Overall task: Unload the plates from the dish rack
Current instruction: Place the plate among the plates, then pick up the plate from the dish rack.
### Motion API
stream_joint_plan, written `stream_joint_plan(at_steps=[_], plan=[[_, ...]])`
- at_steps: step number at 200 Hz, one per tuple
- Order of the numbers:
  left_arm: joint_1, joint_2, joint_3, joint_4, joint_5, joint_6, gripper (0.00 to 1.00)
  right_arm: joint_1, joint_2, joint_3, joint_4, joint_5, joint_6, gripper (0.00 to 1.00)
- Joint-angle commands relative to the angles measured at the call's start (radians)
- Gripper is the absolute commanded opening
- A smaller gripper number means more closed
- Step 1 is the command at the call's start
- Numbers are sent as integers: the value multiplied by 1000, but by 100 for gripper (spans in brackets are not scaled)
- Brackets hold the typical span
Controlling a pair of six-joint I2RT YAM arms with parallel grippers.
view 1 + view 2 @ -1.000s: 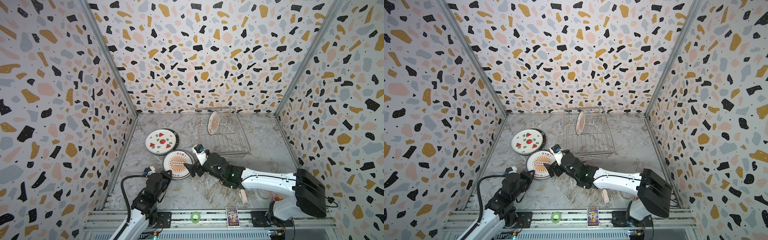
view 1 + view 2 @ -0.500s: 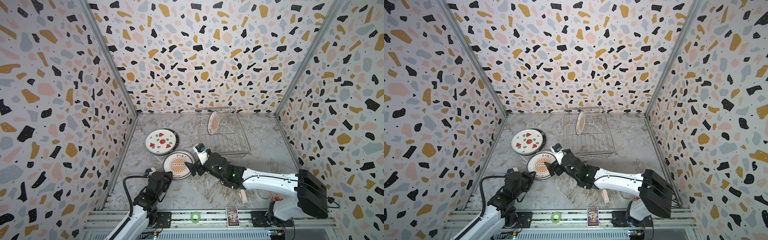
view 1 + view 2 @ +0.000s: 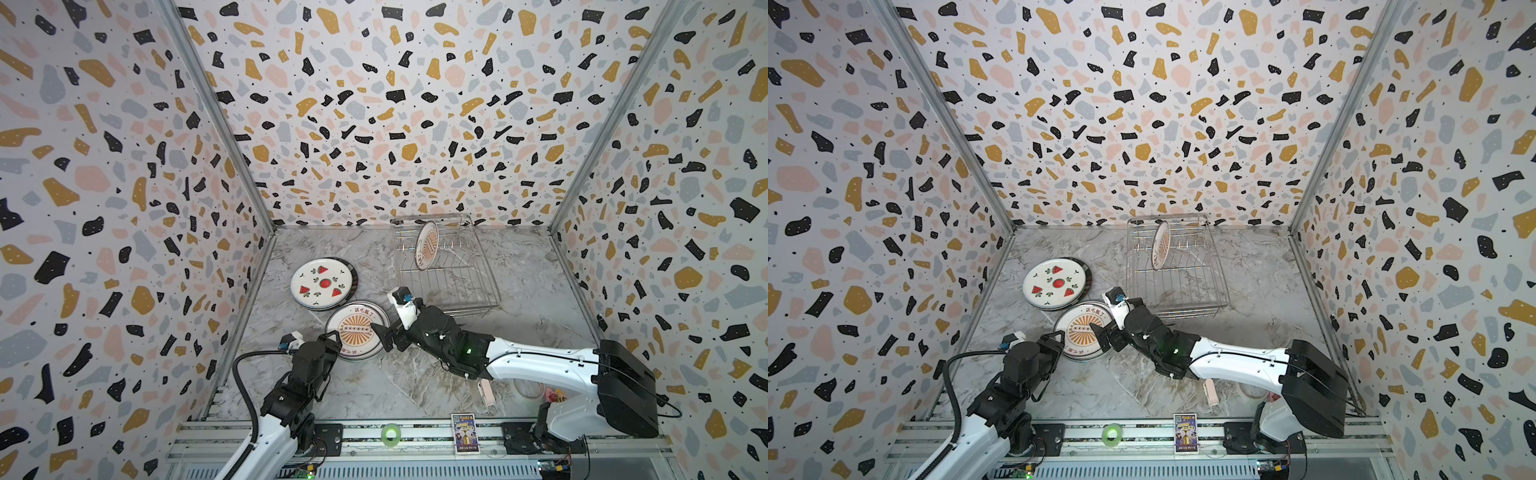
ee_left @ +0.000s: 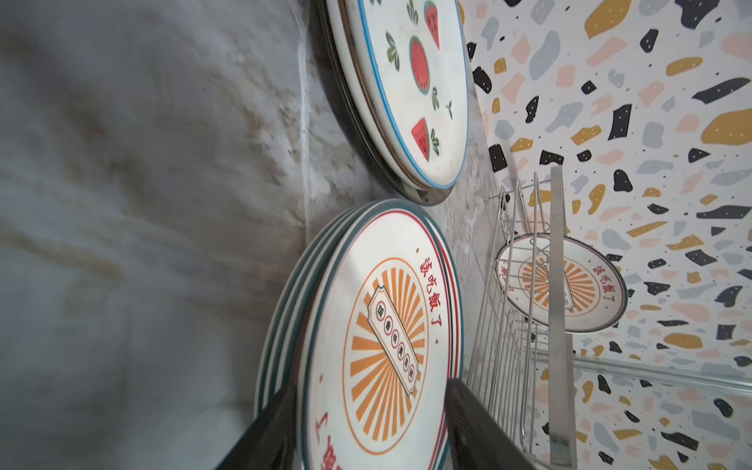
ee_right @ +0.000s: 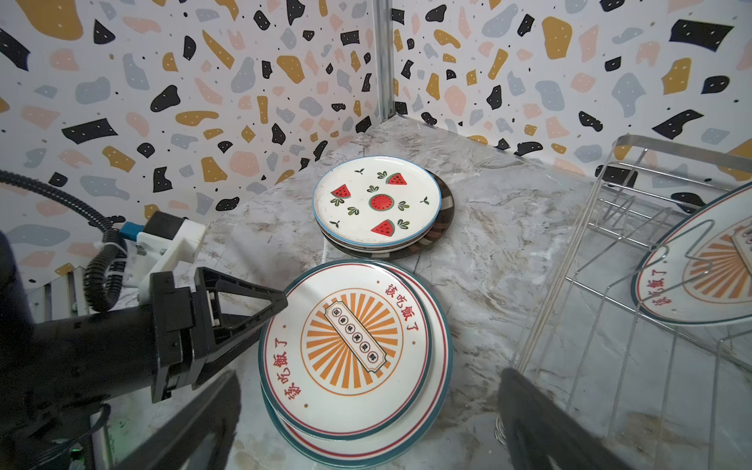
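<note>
Left pincer (image 3: 333, 340) and right pincer (image 3: 384, 337) gape open, leaving stacked orange-sunburst ceramic plates (image 3: 357, 328) resting unheld beside the silver wire dish rack (image 3: 457, 286).

Around our workspace

We see terrazzo-patterned walls (image 3: 374, 104) on three sides of a grey marble tabletop (image 3: 536, 286). On the metal rail (image 3: 424, 438) along the near edge sit a green tape ring (image 3: 390, 433) and a small printed card (image 3: 464, 427) near it. A translucent tape roll (image 3: 528, 392) lies partly hidden.
</note>
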Motion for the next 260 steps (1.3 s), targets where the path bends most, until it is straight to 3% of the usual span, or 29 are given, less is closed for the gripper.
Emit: stream_joint_plan(at_steps=[1,70,75,83,100,150,176,202,232,260], plan=[[5,8,31,-25,-56,50,58,4,-39,7,-3,27,2,99],[4,-9,56,-14,-77,94,58,-3,-72,13,-21,89,-51,100],[5,-14,60,-7,-77,110,62,-12,-79,13,-21,93,-55,100],[4,-25,67,12,-83,139,79,-35,-87,15,-26,91,-50,100],[5,-58,75,85,-82,190,100,-100,-101,27,-55,62,-28,99],[1,-26,77,483,91,356,100,-365,-37,121,-155,-53,37,99],[-19,61,71,708,185,411,100,-470,28,185,-154,-118,30,99],[-73,176,129,798,211,516,100,-546,99,261,-164,-101,43,100],[-134,288,172,910,241,591,100,-592,241,440,-265,0,47,93],[-161,355,200,945,205,629,100,-605,393,620,-357,36,28,72]])
